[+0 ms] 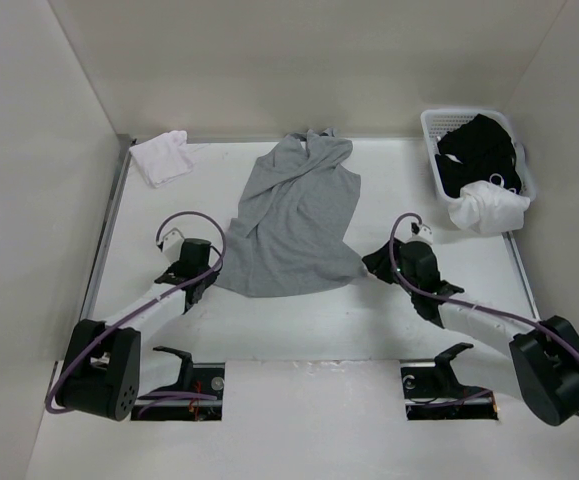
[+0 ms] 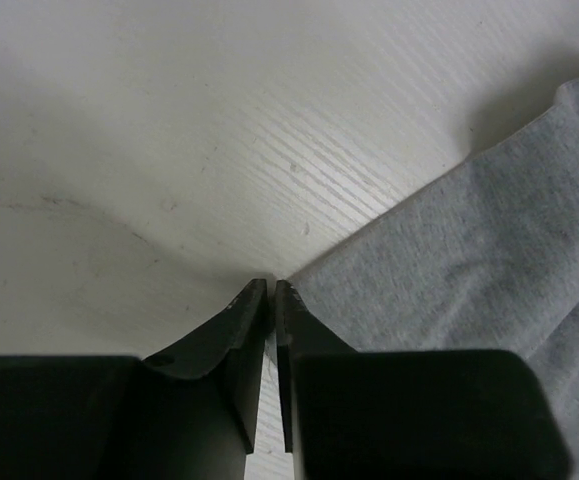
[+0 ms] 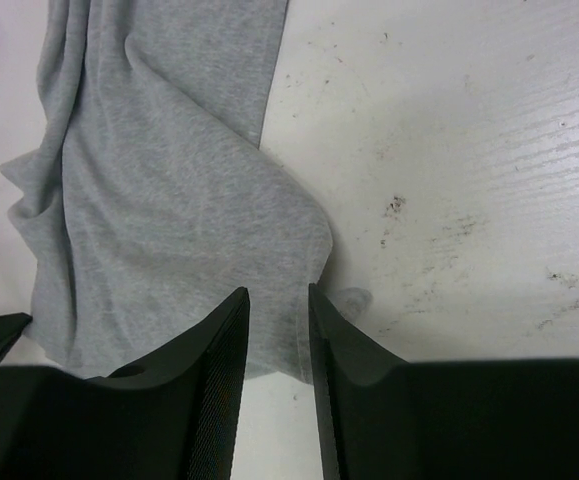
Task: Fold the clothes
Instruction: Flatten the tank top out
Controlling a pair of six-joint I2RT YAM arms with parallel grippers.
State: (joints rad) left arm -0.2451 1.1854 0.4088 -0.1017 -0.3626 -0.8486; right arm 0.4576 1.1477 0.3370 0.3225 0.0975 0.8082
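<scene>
Lying along the table's (image 1: 299, 325) middle, neck toward the far edge, the tank top (image 1: 294, 215) is flanked at its near hem: the left tool (image 2: 272, 288) is almost pressed together beside the left corner, the right tool (image 3: 277, 295) is spread over the right corner

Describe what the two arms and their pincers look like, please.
The left arm and right arm have white links between chunky black joints. A purple cable loops along each. The left gripper and right gripper each have two black, wedge-shaped fingers with finely textured inner faces. No markings are readable.
</scene>
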